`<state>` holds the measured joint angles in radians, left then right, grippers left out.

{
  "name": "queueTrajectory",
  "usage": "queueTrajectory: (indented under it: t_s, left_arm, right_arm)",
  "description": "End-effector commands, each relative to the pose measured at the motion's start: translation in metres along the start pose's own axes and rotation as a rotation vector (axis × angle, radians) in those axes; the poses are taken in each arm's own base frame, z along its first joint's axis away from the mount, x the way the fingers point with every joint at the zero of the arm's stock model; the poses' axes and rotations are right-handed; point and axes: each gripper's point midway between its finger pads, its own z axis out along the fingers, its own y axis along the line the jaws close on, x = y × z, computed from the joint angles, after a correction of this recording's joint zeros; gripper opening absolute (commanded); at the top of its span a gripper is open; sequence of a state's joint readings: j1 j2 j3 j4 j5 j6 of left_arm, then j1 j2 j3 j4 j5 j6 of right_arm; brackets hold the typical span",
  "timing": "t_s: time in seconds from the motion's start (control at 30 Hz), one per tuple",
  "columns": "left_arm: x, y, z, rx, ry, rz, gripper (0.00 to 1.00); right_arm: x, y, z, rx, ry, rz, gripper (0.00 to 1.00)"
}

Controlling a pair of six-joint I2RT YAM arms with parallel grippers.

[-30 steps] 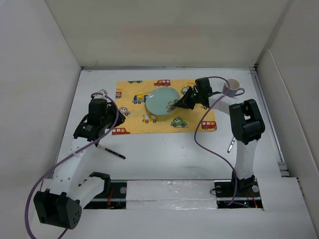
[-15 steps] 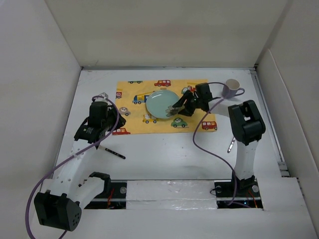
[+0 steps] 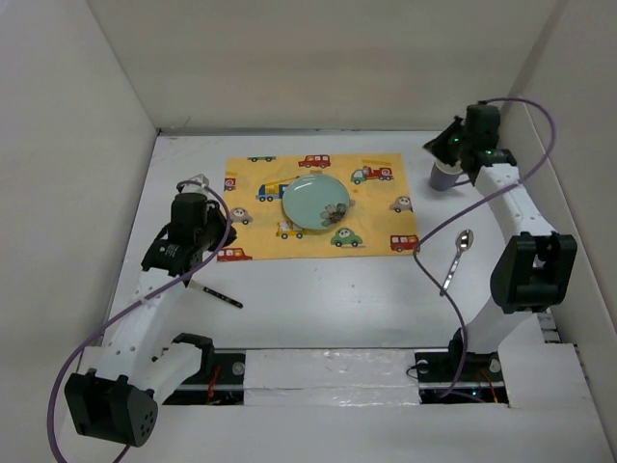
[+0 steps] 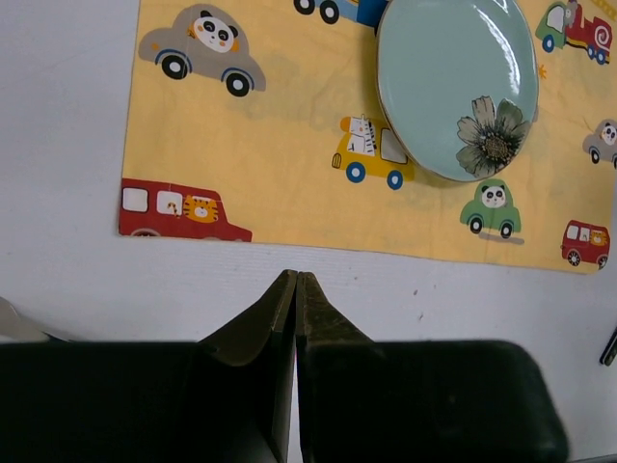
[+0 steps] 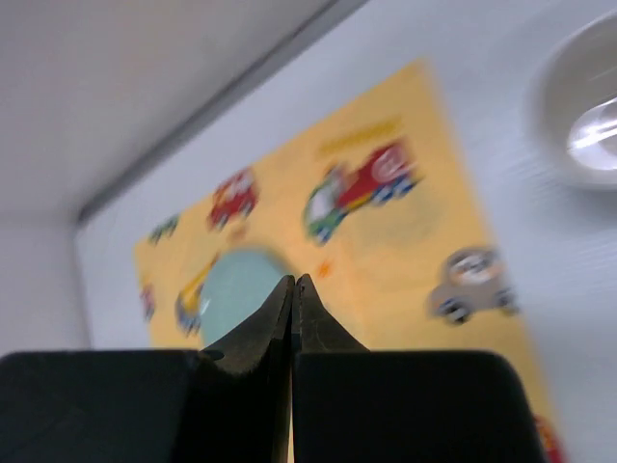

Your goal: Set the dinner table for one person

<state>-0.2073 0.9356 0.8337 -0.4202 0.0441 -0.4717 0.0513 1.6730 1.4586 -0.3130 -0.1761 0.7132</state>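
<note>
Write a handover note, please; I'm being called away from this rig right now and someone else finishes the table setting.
Left claw: shut, empty, over the dinner table by the near edge of the placemat.
Right claw: shut, empty, up by the purple mug at the far right.
Done: the plate sits on the placemat.
Left: the spoon lies on bare table right of the placemat, a dark-handled utensil lies by the left arm, and the mug stands off the placemat. These probably go beside the plate.
</note>
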Motion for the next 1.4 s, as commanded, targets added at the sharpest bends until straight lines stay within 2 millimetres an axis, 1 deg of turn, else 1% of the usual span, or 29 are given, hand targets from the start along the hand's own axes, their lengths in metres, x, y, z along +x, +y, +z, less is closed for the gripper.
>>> queueTrajectory:
  t_s: [0.0,0.07,0.1,0.13,0.2,0.23,0.3,0.33,0.37,0.43,0.47,0.53,0.6,0.67,0.73,0.8,0.83,0.9,0.93,0.97,1.07,1.1,1.17,1.2,1.23,1.27,1.3,1.33,1.37]
  left_arm:
    - [-0.013,-0.009,-0.001,0.032,-0.035,0.026,0.00]
    - [-0.013,-0.010,0.000,0.039,-0.038,0.026,0.00]
    - [-0.013,-0.011,0.002,0.045,-0.037,0.026,0.04]
    - [-0.013,-0.011,0.002,0.045,-0.037,0.026,0.04]
    - [-0.012,-0.010,0.004,0.043,-0.031,0.028,0.11]
    - [-0.012,-0.011,0.004,0.050,-0.034,0.030,0.13]
    - [-0.012,-0.012,0.005,0.055,-0.033,0.031,0.16]
    - [-0.013,-0.012,0.006,0.058,-0.035,0.034,0.17]
    - [-0.012,-0.013,0.006,0.060,-0.032,0.033,0.17]
    - [-0.012,-0.013,0.009,0.060,-0.027,0.039,0.17]
    - [-0.012,-0.013,0.009,0.060,-0.025,0.042,0.17]
    - [-0.012,-0.013,0.009,0.059,-0.025,0.048,0.17]
    - [-0.014,-0.013,0.009,0.057,-0.028,0.051,0.17]
    - [-0.014,-0.013,0.009,0.056,-0.029,0.054,0.17]
    - [-0.014,-0.013,0.009,0.058,-0.030,0.054,0.17]
    - [-0.014,-0.013,0.009,0.057,-0.029,0.054,0.17]
    - [-0.014,-0.014,0.009,0.060,-0.028,0.055,0.17]
    - [-0.014,-0.014,0.010,0.061,-0.026,0.055,0.17]
    - [-0.015,-0.014,0.011,0.061,-0.026,0.055,0.17]
    - [-0.017,-0.016,0.010,0.065,-0.030,0.055,0.17]
    - [-0.019,-0.016,0.011,0.058,-0.033,0.058,0.17]
    - [-0.018,-0.015,0.012,0.055,-0.028,0.059,0.17]
    - [-0.021,-0.016,0.013,0.053,-0.034,0.060,0.17]
    - [-0.021,-0.016,0.014,0.050,-0.032,0.060,0.17]
    - [-0.023,-0.016,0.015,0.052,-0.035,0.060,0.17]
    - [-0.024,-0.017,0.014,0.054,-0.037,0.062,0.17]
    - [-0.023,-0.017,0.016,0.054,-0.032,0.060,0.17]
    - [-0.024,-0.018,0.016,0.054,-0.034,0.060,0.17]
    - [-0.024,-0.018,0.016,0.055,-0.032,0.060,0.17]
  right_arm:
    - [-0.058,-0.067,-0.010,0.292,-0.149,-0.037,0.00]
    - [-0.075,-0.100,-0.014,0.421,-0.180,-0.021,0.00]
    - [-0.080,-0.126,-0.013,0.537,-0.167,-0.008,0.04]
    - [-0.081,-0.126,-0.013,0.538,-0.167,-0.008,0.13]
    - [-0.086,-0.146,-0.015,0.610,-0.171,-0.007,0.33]
    - [-0.085,-0.149,-0.013,0.613,-0.173,-0.018,0.46]
    - [-0.091,-0.161,-0.016,0.633,-0.180,-0.019,0.51]
    - [-0.086,-0.166,-0.011,0.648,-0.162,-0.018,0.52]
    - [-0.090,-0.170,-0.010,0.654,-0.162,-0.013,0.52]
    - [-0.081,-0.180,0.000,0.675,-0.116,-0.010,0.52]
    - [-0.085,-0.179,0.002,0.676,-0.120,-0.010,0.52]
    - [-0.075,-0.190,0.011,0.708,-0.078,-0.001,0.49]
    - [-0.074,-0.192,0.017,0.709,-0.071,0.008,0.48]
    - [-0.069,-0.197,0.025,0.707,-0.051,0.011,0.43]
    - [-0.070,-0.196,0.029,0.699,-0.048,0.014,0.37]
    - [-0.071,-0.196,0.034,0.694,-0.043,0.006,0.36]
    - [-0.069,-0.196,0.035,0.687,-0.034,0.006,0.21]
    - [-0.073,-0.193,0.034,0.688,-0.046,0.011,0.05]
    - [-0.076,-0.190,0.033,0.678,-0.056,0.009,0.00]
    - [-0.080,-0.186,0.032,0.663,-0.064,0.003,0.00]
    - [-0.103,-0.158,0.019,0.589,-0.128,-0.015,0.00]
    - [-0.107,-0.139,0.019,0.542,-0.149,-0.041,0.00]
    - [-0.120,-0.104,0.009,0.467,-0.193,-0.077,0.00]
    - [-0.113,-0.089,0.010,0.440,-0.172,-0.110,0.00]
    - [-0.108,-0.083,0.016,0.433,-0.149,-0.127,0.00]
    - [-0.117,-0.064,0.014,0.407,-0.168,-0.143,0.00]
    - [-0.110,-0.060,0.017,0.411,-0.143,-0.161,0.00]
    - [-0.102,-0.045,0.026,0.385,-0.125,-0.183,0.00]
    - [-0.094,-0.044,0.033,0.381,-0.105,-0.191,0.00]
